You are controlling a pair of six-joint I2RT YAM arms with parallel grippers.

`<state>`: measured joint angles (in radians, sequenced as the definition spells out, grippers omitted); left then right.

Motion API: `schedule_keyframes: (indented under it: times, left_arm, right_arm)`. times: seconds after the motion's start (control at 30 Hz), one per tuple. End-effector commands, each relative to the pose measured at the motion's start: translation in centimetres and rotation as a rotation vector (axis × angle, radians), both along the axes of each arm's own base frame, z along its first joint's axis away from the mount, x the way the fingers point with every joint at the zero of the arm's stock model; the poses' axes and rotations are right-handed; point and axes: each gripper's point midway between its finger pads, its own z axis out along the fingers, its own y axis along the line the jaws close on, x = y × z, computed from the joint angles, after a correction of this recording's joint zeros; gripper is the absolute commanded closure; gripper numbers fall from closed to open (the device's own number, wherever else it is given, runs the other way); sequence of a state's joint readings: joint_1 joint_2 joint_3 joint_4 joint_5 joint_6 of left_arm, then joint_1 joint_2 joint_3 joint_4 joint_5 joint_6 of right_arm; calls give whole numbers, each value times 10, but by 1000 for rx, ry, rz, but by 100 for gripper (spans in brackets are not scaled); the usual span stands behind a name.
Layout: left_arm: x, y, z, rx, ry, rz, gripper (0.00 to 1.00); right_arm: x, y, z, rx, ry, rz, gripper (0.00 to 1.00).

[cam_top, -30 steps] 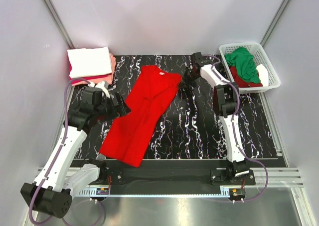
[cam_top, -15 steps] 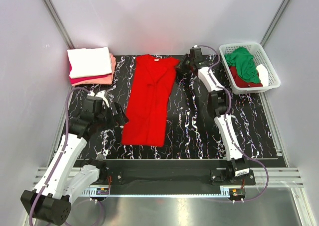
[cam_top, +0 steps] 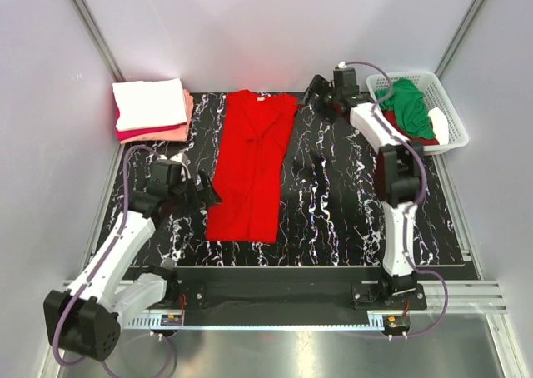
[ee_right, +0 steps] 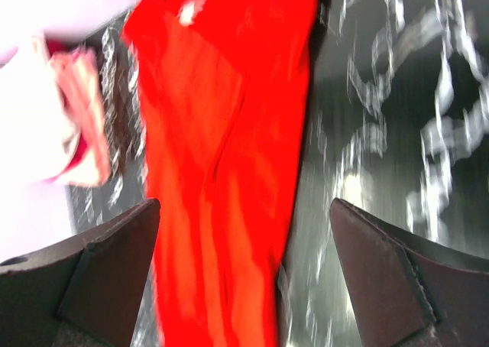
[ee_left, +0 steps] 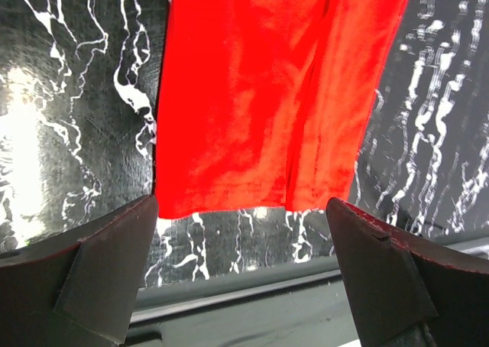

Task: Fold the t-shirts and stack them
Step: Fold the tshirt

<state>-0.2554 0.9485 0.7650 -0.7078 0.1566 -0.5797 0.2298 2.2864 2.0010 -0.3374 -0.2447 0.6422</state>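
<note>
Bright red t-shirt [cam_top: 250, 170] lies flat as a long narrow strip on the black marbled worktop [cam_top: 333, 220], between the two claws, its long axis running from the near edge to the far edge with the collar at the far end. Beyond the left claw [cam_top: 202, 196], at the far left corner, sits a folded stack of t-shirts [cam_top: 150, 107], white on top of crimson and salmon pink. Just to the right of the right claw [cam_top: 318, 97] is a white lattice basket [cam_top: 454, 132] holding a crumpled green t-shirt [cam_top: 408, 107] and a dark red one [cam_top: 408, 136]. The left claw hangs just beside the hem's left corner, fingers wide apart and gripping nothing, with the hem straight ahead of it in its wrist view. The right claw, also spread and empty, is near the collar end, the shirt lying to its left. The right arm has just let go of the collar end and seems bound for the hem, so a fold would likely bring the ends together. A small white neck label [ee_right: 187, 11] marks the collar.
</note>
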Motion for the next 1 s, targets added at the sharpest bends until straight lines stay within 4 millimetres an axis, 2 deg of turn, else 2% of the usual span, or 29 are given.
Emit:
schedule_keyframes:
  times: [0.0, 0.03, 0.07, 0.1, 0.13, 0.17, 0.2, 0.23, 0.27, 0.3, 0.33, 0.37, 0.47, 0.53, 0.63, 0.73, 0.9, 0.97]
  left_arm:
    - [20, -7, -12, -41, -11, 46, 1]
    - [24, -9, -14, -44, -11, 50, 1]
    - [28, -9, -19, -41, 1, 56, 1]
    - [31, -9, -21, -41, 5, 64, 1]
    - [33, -10, -22, -44, 6, 65, 1]
    - [37, -11, -25, -50, 11, 64, 1]
    - [38, -12, -26, -69, 21, 71, 1]
    - [37, -13, -29, -79, 32, 73, 2]
    - [37, -14, -30, -86, 34, 70, 2]
    - [37, -14, -31, -90, 36, 72, 3]
    - [34, -13, -34, -88, 43, 73, 3]
    - [33, -12, -34, -86, 37, 77, 3]
    - [25, -7, -42, -75, 45, 94, 3]
    - [22, -6, -47, -73, 55, 102, 3]
    - [12, -4, -62, -71, 92, 120, 4]
    - [3, -2, -75, -77, 118, 141, 5]
    - [-5, 0, -89, -80, 150, 170, 7]
    - [-9, 1, -95, -73, 167, 174, 9]
  right_arm:
    - [-81, 0, 19, 23, 120, 60, 0]
    - [-104, 8, 31, 41, 126, 87, 0]
    - [-144, 21, -5, 17, 235, 111, 0]
    - [-164, 25, -14, 4, 268, 110, 1]
    - [-177, 28, -5, 2, 238, 93, 3]
    - [-209, 30, -36, 11, 331, 77, 5]
    - [-227, 44, -42, 22, 347, 107, 7]
    - [-240, 51, -43, 32, 354, 126, 15]
    - [-260, 51, -59, 22, 409, 129, 18]
    - [-278, 62, -65, 14, 430, 165, 21]
    - [-286, 66, -67, 21, 432, 172, 25]
    - [-302, 67, -80, 20, 477, 165, 33]
    - [-335, 88, -96, -7, 504, 221, 36]
    - [-349, 98, -104, -22, 518, 248, 38]
    - [-352, 103, -106, -33, 519, 247, 48]
    - [-356, 110, -108, -36, 528, 269, 52]
    - [-376, 127, -118, -29, 569, 312, 59]
    - [-379, 126, -119, -19, 568, 301, 69]
